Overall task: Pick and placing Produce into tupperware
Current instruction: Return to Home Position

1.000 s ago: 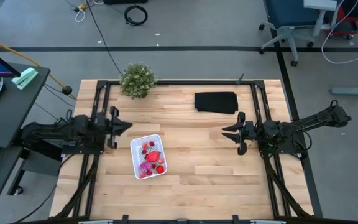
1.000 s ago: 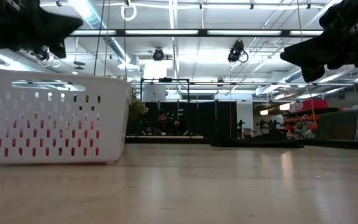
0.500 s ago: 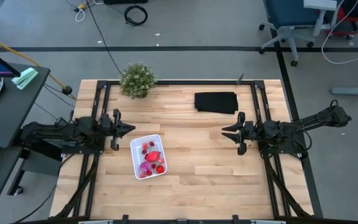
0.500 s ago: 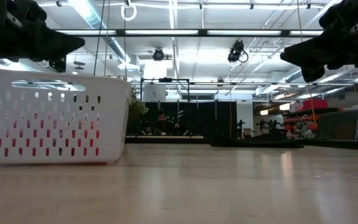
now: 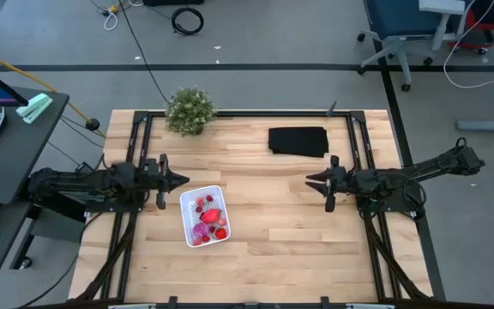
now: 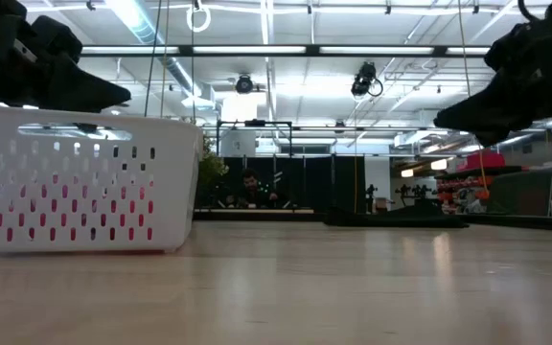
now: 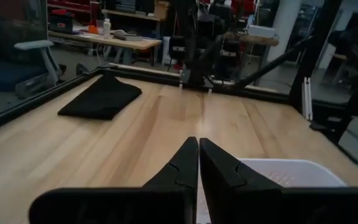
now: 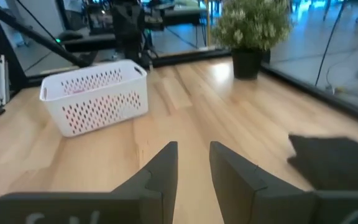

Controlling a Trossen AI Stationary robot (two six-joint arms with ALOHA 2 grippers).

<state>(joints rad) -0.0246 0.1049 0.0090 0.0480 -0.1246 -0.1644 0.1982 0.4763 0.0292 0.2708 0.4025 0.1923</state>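
Tupperware: one white rectangular plastic tupperware [image 5: 183, 219] with rounded corners and slotted walls, sitting at 9 o'clock from the centre of the light wooden worktop [image 5: 273, 223].
Long axis: runs near 12-to-6, leaning a touch toward 11-to-5; open side up.
Produce: all inside the tupperware. One larger red oblong [image 5: 214, 215], one purple-magenta ball [image 5: 201, 232], and several tiny red pieces [image 5: 201, 204] too small to count. Cannot tell the oblong's heading.
Left claw: left claw [image 5: 182, 181] has its fingers pressed together and holds nothing. It points to 3 o'clock, just at 11 o'clock of the tupperware; the low view shows it above rim height.
Right claw: right claw [image 5: 309, 179] has a narrow gap between its fingers [image 8: 166, 158] and is empty. It points to 9 o'clock, well apart from the tupperware, between its 2 and 3 o'clock.
Around: one bushy green potted plant [image 5: 189, 110] at 12 o'clock of the tupperware, and one flat black cloth rectangle [image 5: 298, 141] at 2 o'clock; both well apart from it.
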